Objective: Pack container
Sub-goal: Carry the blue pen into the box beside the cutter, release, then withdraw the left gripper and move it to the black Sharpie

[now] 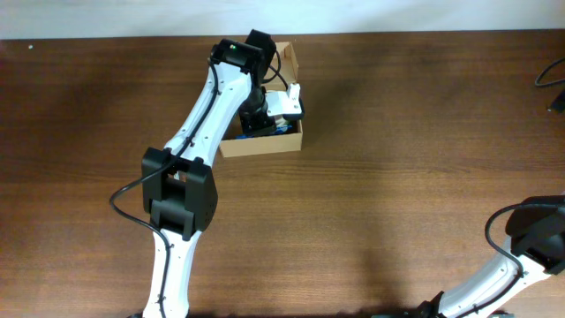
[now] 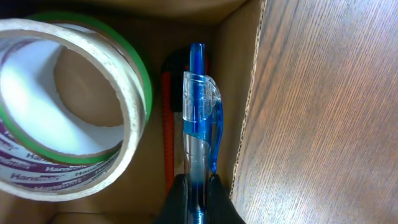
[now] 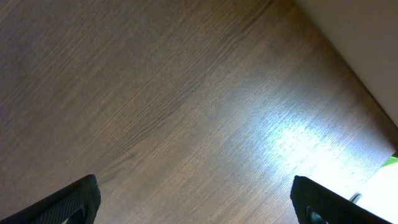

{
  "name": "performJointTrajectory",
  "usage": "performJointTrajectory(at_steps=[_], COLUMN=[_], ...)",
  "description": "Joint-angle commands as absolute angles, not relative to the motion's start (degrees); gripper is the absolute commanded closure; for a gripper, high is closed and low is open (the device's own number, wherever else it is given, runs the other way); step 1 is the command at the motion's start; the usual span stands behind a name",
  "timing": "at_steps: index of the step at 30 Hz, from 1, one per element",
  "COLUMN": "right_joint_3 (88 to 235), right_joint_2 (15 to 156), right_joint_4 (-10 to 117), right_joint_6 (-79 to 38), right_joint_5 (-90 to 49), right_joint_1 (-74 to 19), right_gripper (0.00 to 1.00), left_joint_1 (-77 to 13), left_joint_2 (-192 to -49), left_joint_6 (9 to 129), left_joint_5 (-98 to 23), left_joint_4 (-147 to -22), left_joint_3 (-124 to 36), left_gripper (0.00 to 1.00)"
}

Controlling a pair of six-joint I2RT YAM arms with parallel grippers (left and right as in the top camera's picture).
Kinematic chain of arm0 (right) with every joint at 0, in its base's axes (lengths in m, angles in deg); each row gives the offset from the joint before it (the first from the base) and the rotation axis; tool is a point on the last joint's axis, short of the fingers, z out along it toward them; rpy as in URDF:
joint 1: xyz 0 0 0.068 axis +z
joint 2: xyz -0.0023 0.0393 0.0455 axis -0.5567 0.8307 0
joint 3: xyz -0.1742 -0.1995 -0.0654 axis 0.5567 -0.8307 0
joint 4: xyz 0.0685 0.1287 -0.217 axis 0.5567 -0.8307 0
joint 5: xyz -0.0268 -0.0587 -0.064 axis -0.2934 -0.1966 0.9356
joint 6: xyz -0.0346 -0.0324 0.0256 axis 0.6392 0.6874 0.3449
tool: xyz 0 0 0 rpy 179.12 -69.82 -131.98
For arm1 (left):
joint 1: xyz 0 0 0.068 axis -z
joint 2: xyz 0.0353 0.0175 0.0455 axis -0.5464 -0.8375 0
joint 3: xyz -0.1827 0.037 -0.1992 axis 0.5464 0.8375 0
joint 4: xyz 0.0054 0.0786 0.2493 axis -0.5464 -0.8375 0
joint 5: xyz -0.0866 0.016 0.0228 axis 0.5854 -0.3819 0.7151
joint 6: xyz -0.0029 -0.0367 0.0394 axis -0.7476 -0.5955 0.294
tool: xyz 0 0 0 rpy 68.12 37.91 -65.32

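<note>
My left claw (image 2: pixel 198 202) grips a blue pen (image 2: pixel 200 106) inside the box (image 1: pixel 263 147), beside two tape rolls (image 2: pixel 37 177), at the far side of the counter (image 1: pixel 397 177). My right claw (image 3: pixel 196 199) hangs wide open.

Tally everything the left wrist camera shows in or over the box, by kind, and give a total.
tape roll: 2
blue pen: 1
red-orange item, partly hidden beside the pen, kind unclear: 1
Total: 4
</note>
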State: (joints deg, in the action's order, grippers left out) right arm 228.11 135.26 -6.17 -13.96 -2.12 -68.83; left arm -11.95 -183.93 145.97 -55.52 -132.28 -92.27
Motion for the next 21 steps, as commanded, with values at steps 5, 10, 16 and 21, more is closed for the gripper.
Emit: performJointTrajectory(at_steps=[5,10,16,21], right_joint_3=[228.1,228.1,228.1,228.1], right_joint_2=[134.7,134.7,134.7,134.7], right_joint_4=[-6.1,-6.1,-6.1,-6.1], right_joint_6=[-14.0,-14.0,-14.0,-14.0], right_joint_5=[-1.4,-1.4,-1.4,-1.4], right_joint_1=[-68.7,-68.7,-68.7,-68.7], right_gripper=[0.01,0.01,0.01,0.01], left_joint_1=[-12.0,-12.0,-12.0,-13.8], left_joint_2=[-186.0,-186.0,-182.0,-171.4], left_joint_6=[147.3,144.2,134.4,127.8], left_joint_5=[-55.6,-56.7,-67.8,-68.2], left_joint_4=[-132.2,-130.2,-126.6,-124.3], left_joint_3=[-91.4,-91.4,-91.4,-91.4], left_gripper=[0.85,0.5,0.49,0.49])
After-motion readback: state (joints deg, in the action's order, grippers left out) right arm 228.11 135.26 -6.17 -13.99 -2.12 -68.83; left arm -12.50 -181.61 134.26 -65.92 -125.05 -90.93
